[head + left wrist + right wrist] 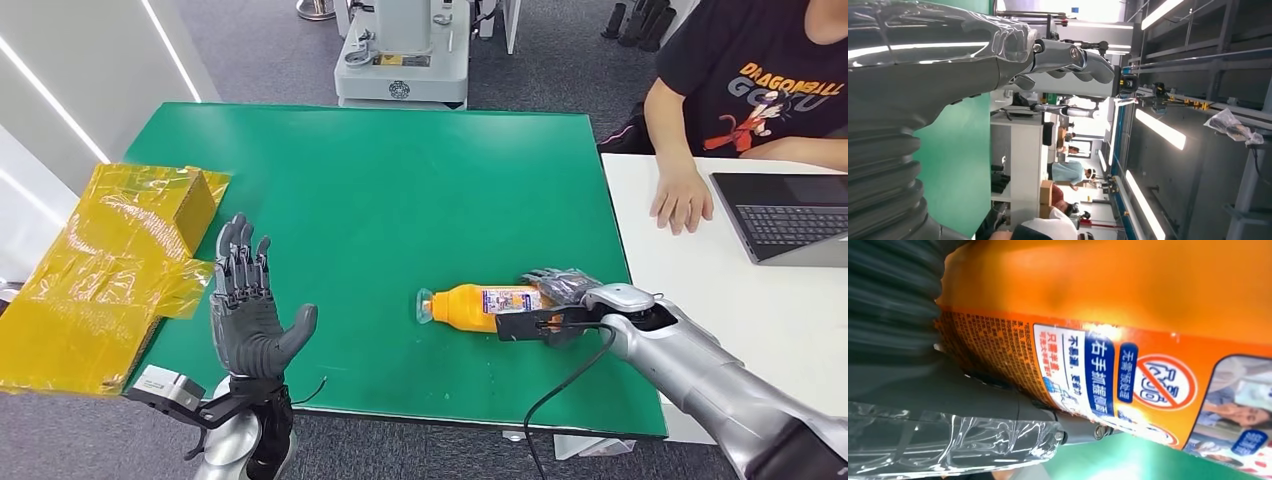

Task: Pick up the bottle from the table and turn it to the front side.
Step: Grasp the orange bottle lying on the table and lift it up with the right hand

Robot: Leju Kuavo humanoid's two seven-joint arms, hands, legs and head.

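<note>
One orange bottle [478,306] lies on side, near right of green table [400,200], cap leftward. Right hand [560,300] open beside base end, apparently for lift. Left hand [245,310] spread, upright, idle.

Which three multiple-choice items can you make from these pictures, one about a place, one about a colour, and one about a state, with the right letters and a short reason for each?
1. Where does the bottle lie?
A. on the green table
B. on the white table
C. on the yellow wrapped boxes

2. What colour is the bottle's body?
A. blue
B. orange
C. white

3. What is the state of the left hand?
A. holding the bottle
B. raised, fingers apart, holding nothing
C. pressed flat on the laptop

Answers:
1 A: the head view shows the bottle on its side on the green surface, with the right hand open beside its base end.
2 B: the body is orange in both the head and right wrist views.
3 B: the fingers are spread and hold nothing.
</note>
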